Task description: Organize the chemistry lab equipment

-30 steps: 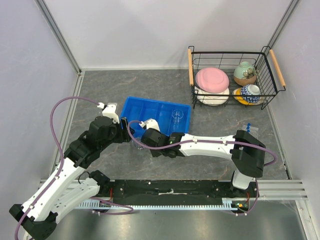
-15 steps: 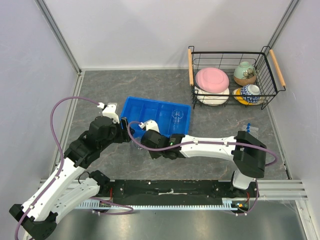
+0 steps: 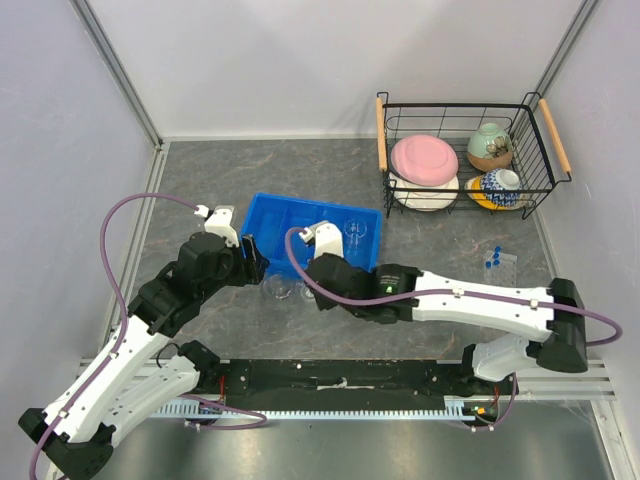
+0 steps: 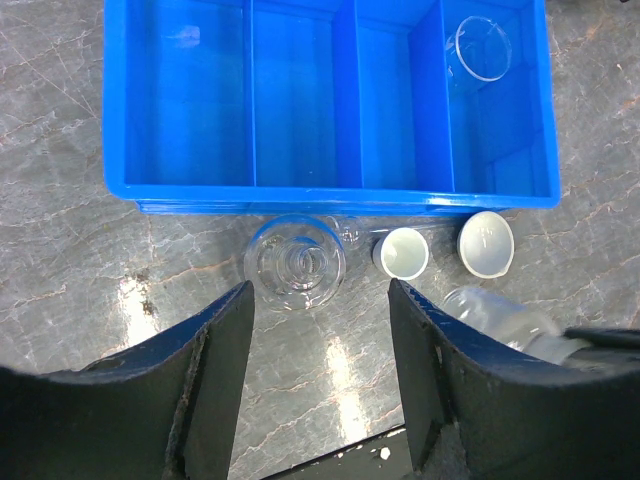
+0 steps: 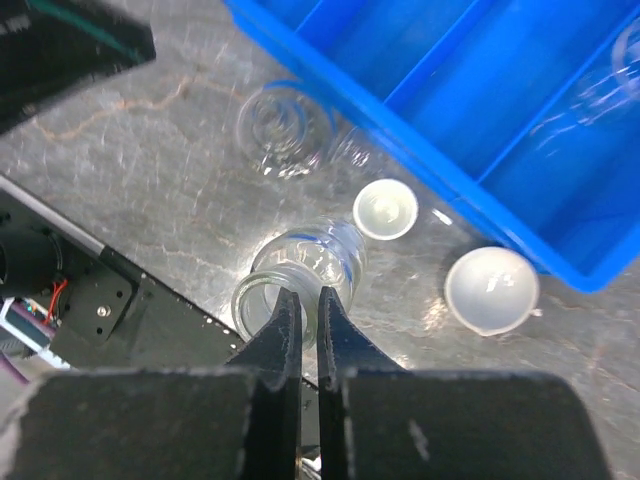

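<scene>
Chemistry lab equipment (image 3: 279,288) sat mostly along the near side of a blue four-compartment tray (image 3: 288,216) in the middle of a grey stone-patterned table (image 3: 230,170). At the far right stood a wire basket (image 3: 455,101) holding a pink plate (image 3: 424,158) and patterned bowls (image 3: 491,147).

The left gripper (image 4: 320,300) hung with its fingers spread wide apart above a clear conical flask (image 4: 297,265). The flask stood upright just beside the tray's near wall, and the fingers held nothing. The right gripper (image 5: 305,292) had its fingers closed to a thin slit over the rim of a tilted beaker (image 5: 300,270), pinching its glass wall, on the near side of the tray.

An upright beaker (image 4: 483,47) stood in the tray's rightmost compartment, at its far end. Two small white dishes (image 4: 404,252) lay on the table right of the flask, just beside the tray's near wall. A clear tube rack (image 3: 497,262) with blue-capped tubes sat well to the right, on the near side of the basket.
</scene>
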You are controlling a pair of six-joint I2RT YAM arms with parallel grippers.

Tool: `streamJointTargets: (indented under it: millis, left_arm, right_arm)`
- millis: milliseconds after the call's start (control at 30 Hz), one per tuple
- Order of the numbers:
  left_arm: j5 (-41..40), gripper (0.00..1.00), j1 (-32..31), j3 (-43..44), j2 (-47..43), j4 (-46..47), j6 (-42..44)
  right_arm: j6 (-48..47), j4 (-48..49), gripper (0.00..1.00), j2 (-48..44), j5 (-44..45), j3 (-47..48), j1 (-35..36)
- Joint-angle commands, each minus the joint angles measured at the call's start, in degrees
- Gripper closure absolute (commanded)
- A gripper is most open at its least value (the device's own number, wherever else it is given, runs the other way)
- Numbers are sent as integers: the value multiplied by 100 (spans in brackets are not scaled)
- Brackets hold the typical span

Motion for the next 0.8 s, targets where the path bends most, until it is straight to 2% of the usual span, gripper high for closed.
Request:
streamJointTargets:
  millis: [0,167,300,600,767]
  left_arm:
    - [-76,37,-10,72,-68,53,-90]
    - [-67,37,-10,63,-59,44,-98]
    - [-67,37,-10,72,-59,53,-81]
    - [-67,37,-10,81,-33,53,-90]
    - [-76,37,-10,81,-33,62,-90]
  right_arm:
    - [-9,-506,100,-403,878,458,-134]
    - [-106,-753,100,-684,1133,485,-512]
    - [-229,-718,100,-842,984,292,-1214]
    - [-431,20,100,-940,-34,-385,-2551]
    - [-458,407,100,-676,-554,-596,-2947]
